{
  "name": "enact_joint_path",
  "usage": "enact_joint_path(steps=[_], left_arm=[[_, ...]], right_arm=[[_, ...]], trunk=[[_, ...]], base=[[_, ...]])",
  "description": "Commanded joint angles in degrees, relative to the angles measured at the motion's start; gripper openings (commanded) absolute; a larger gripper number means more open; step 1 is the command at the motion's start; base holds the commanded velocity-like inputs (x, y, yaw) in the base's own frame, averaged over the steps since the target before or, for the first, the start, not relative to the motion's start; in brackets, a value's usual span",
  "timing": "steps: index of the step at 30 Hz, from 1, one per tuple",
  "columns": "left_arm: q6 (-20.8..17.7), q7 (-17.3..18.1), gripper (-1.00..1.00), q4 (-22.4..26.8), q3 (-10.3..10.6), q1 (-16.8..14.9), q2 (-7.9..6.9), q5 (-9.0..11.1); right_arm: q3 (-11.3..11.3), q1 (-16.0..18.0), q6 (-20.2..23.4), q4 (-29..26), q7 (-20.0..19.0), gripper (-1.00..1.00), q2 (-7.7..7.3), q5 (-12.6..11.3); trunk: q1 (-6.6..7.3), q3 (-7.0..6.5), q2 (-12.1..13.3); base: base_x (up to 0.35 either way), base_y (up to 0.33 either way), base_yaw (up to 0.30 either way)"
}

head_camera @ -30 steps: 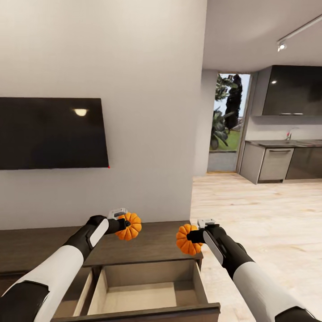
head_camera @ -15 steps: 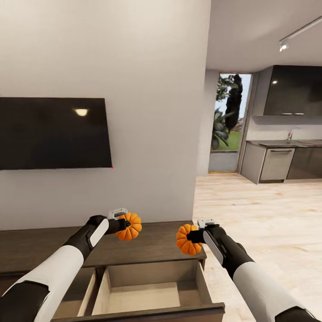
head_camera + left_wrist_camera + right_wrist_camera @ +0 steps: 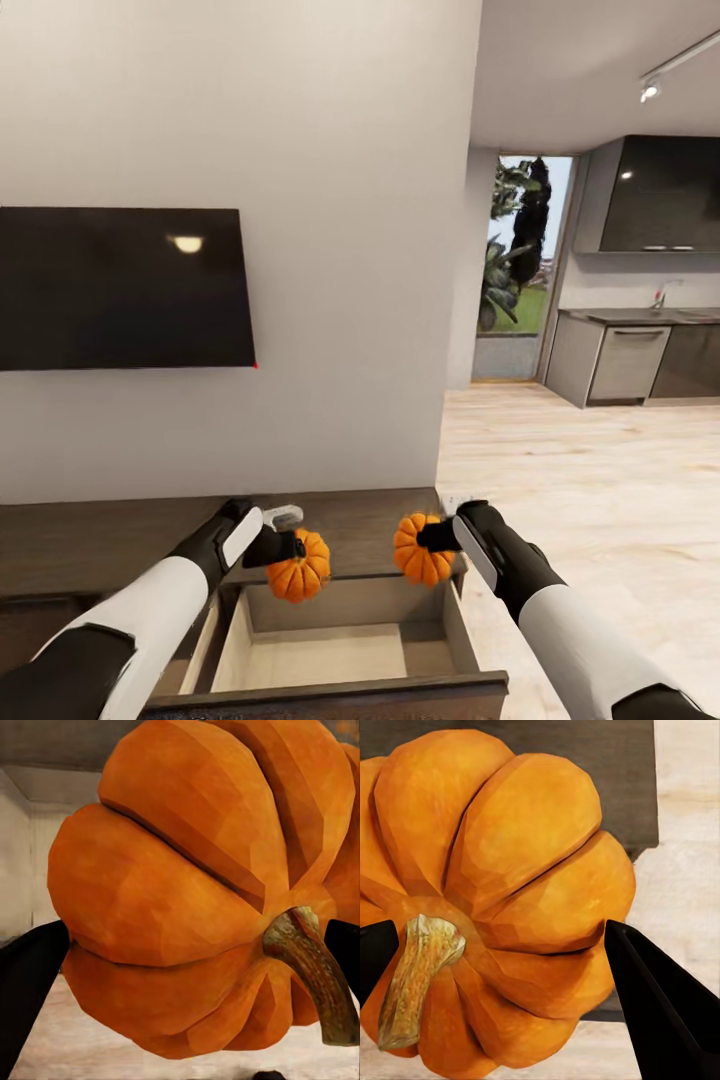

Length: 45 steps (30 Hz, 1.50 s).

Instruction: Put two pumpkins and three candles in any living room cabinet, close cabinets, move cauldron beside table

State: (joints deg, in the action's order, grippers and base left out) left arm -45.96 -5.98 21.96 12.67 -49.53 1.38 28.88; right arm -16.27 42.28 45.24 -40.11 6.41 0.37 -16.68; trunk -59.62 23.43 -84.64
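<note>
Each hand carries one bright-orange pumpkin. My left gripper (image 3: 284, 549) is shut on a pumpkin (image 3: 298, 566) that hangs over the back left of the open drawer (image 3: 345, 652) of the dark-brown cabinet (image 3: 120, 540). My right gripper (image 3: 432, 540) is shut on the other pumpkin (image 3: 420, 550), held above the drawer's back right corner. In the left wrist view the pumpkin (image 3: 187, 885) sits between two black fingers (image 3: 30, 982), with the drawer's pale inside behind it. The right wrist view has its pumpkin (image 3: 510, 885) between black fingers (image 3: 660, 1012), over the cabinet top and floor. Candles, cauldron and table are out of view.
A black TV (image 3: 120, 288) hangs on the white wall above the cabinet. The cabinet's right end (image 3: 452, 560) meets pale wood floor (image 3: 580, 470) that leads to a kitchen (image 3: 640, 350) and a glass door (image 3: 520, 270). The drawer front (image 3: 330, 695) juts toward me.
My left arm has lowered its pumpkin from above the cabinet top to over the open drawer. The right pumpkin barely moved. The whole view shifted slightly, so the camera moved.
</note>
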Motion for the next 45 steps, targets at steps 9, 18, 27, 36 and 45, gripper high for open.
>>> enact_joint_path(steps=[9,18,27,36,45], left_arm=[[-4.1,-0.4,-1.00,-4.4,0.0,-0.3,0.81,1.2],[-4.3,-0.5,-1.00,-4.4,-0.1,-0.3,0.73,1.2],[-4.1,-1.5,-1.00,-4.4,0.0,-0.3,1.70,1.0],[-4.1,-6.3,-1.00,-4.4,0.0,-0.3,3.53,1.0],[-4.1,-6.4,-1.00,-4.6,0.0,-0.4,4.42,1.1]], right_arm=[[0.1,0.4,5.5,5.8,0.5,-1.00,1.71,-1.2],[0.1,0.5,5.7,6.5,0.5,-1.00,2.08,-5.7],[0.2,0.5,5.8,6.5,0.7,-1.00,1.98,-6.3],[4.2,0.5,5.9,6.5,0.9,-1.00,1.92,-6.3],[4.7,0.5,7.0,6.6,0.9,-1.00,1.92,-6.3]], trunk=[[-1.76,2.28,-3.3],[-1.76,3.08,-3.3],[-1.76,3.49,-3.3],[-1.98,3.68,-3.7],[-3.95,5.62,-7.3]], base=[[0.000,0.000,0.091],[0.000,0.000,0.091],[0.060,0.000,0.048],[0.091,0.000,0.001],[0.002,0.000,0.042]])
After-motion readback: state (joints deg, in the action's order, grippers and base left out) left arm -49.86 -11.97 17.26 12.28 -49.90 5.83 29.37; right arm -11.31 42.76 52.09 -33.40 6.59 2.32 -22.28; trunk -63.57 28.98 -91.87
